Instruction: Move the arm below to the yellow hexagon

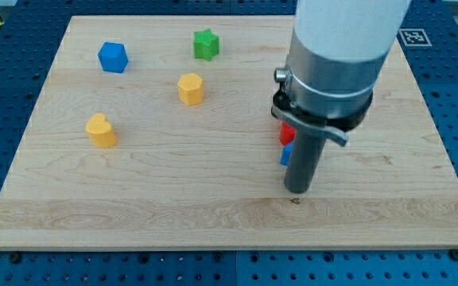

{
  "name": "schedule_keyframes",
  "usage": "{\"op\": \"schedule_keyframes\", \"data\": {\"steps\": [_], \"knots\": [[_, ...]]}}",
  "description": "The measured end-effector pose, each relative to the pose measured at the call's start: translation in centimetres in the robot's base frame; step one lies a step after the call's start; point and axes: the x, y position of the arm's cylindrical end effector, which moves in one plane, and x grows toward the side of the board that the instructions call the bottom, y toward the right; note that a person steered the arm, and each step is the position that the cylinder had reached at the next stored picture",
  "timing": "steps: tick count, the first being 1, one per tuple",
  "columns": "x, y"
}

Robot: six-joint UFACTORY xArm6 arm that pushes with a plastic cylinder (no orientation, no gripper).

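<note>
The yellow hexagon (190,88) sits on the wooden board (173,199) left of centre, toward the view's top. My tip (296,191) rests on the board at the view's lower right, well to the right of and below the hexagon. A red block (286,132) and a blue block (286,153) lie just left of the rod, mostly hidden behind it; their shapes cannot be made out.
A blue cube-like block (113,57) is at the upper left. A green star (206,44) is near the top edge. A yellow heart-like block (101,130) lies at the left. The arm's grey body (332,56) covers the upper right of the board.
</note>
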Motion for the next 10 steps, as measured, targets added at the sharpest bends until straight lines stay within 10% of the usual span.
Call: {"op": "schedule_keyframes", "data": {"steps": [3, 10], "knots": [[0.3, -9.2], [0.3, -10.5]]}}
